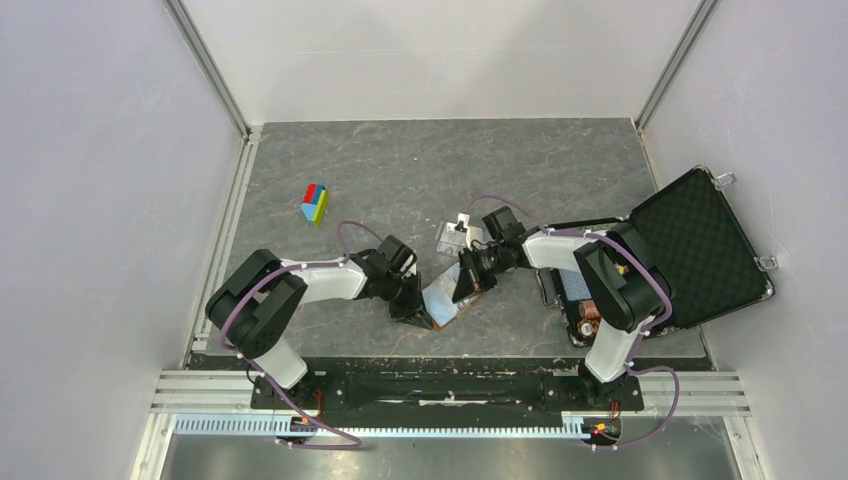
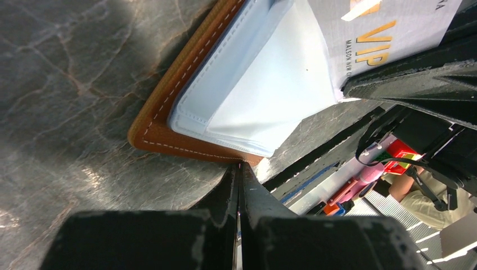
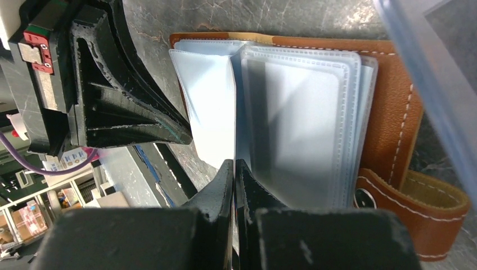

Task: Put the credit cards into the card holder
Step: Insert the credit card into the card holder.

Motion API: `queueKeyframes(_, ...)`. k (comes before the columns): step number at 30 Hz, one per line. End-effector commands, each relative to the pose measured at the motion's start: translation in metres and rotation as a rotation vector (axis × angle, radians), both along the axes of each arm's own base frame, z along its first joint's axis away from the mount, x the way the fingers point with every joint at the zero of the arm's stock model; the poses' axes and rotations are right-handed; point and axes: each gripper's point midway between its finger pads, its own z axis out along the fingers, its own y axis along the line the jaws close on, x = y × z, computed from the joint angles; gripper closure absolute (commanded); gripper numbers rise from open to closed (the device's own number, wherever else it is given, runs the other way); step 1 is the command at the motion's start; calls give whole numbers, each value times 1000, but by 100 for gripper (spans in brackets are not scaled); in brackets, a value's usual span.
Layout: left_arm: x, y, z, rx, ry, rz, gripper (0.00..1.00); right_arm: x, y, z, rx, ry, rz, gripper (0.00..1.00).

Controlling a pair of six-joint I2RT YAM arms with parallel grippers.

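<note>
From above, the open card holder [image 1: 443, 300] lies on the dark table [image 1: 400, 160] between the two arms, with the left gripper [image 1: 418, 308] at its near-left edge and the right gripper [image 1: 465, 283] over its right side. A clear tray [image 1: 455, 235] sits just beyond it. An open black case [image 1: 700, 240] stands at the right. What lies in its base is mostly hidden under the right arm. A stack of coloured blocks [image 1: 315, 202] sits well apart on the left.

The left wrist view shows the left gripper's fingers pressed together, their tip at the holder's brown stitched corner. Whether they pinch anything cannot be told. Pale plastic sleeves [image 2: 270, 84] lift from the brown cover. A white credit card [image 2: 388, 28] with gold "VIP" lettering meets the lifted sleeve, gripped by the right gripper.

The right wrist view shows that gripper's fingers clamped on the thin card edge. Several sleeves fan open inside the holder; their contents cannot be made out. The snap tab [image 3: 416, 208] lies at the lower right.
</note>
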Motion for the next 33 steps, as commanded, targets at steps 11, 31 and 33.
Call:
queueKeyframes(11,27,14,3,97,-141,-8,98,-10,-13,-18,-150,2,-84,100)
queueKeyframes(31,62,17,6,-21,-124,138,67,21,-14,-3,-148,-48,-143,98)
queueKeyframes(33,65,17,4,-10,-126,132,72,16,-13,-5,-138,-17,-132,100)
